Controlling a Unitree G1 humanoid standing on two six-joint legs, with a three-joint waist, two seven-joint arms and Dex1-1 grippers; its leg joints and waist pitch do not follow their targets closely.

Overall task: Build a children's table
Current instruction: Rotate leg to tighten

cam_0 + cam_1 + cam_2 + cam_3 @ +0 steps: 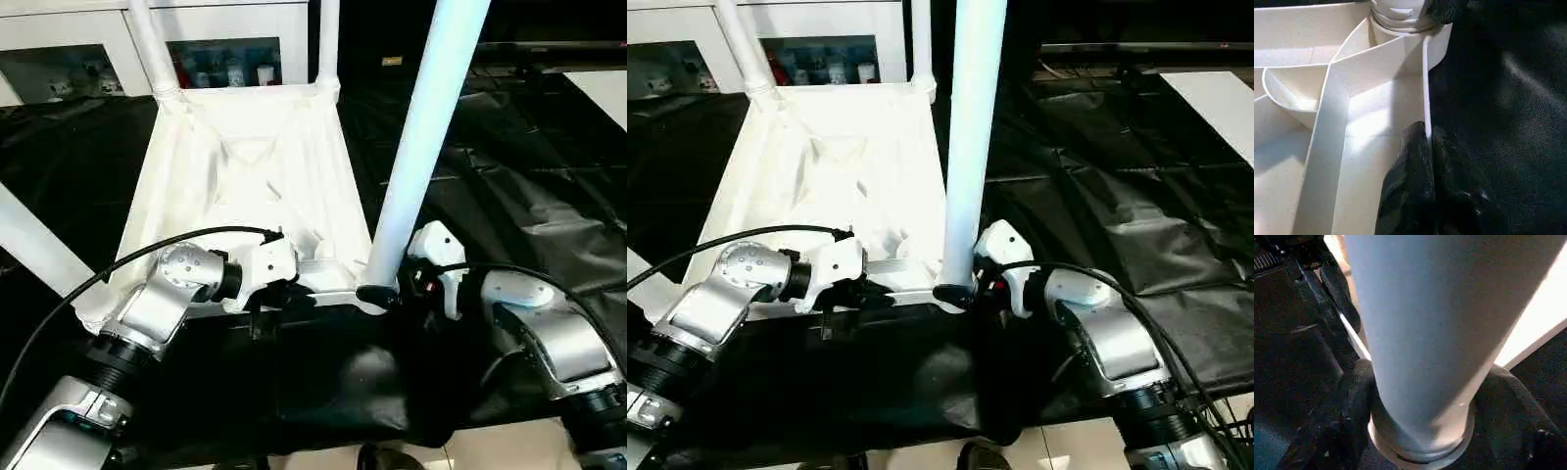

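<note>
The left forearm is brought in low from the near left, its wrist turned inward, and the left gripper [263, 299] is seen clenched on the near rim of the tabletop [245, 186], one black finger [1405, 186] on the inside of the thin edge wall and the other on the outside. The right forearm is angled in from the near right with the elbow bent, and the right gripper [972, 290] is closed around the flared base of the near-right leg [970, 137], a black finger pressed on each side of the tube just above its collar.

The tabletop is laid upside down on a black sheet [529, 196], directly beyond both grippers. Its white underside is crossed by raised ribs in an X, with a shallow curved wall near the middle and round sockets at the corners. The gripped leg is stood upright in the corner socket between the two grippers, its pale tube rising past the top of the view. Two more legs are seated in the far corners, one far-left leg [152, 49] and one far-right leg [328, 44], well beyond the grippers. Another white tube [34, 245] is seen slanting out to the left of the left gripper. A white cabinet [88, 39] with glass doors is stood behind the table.
</note>
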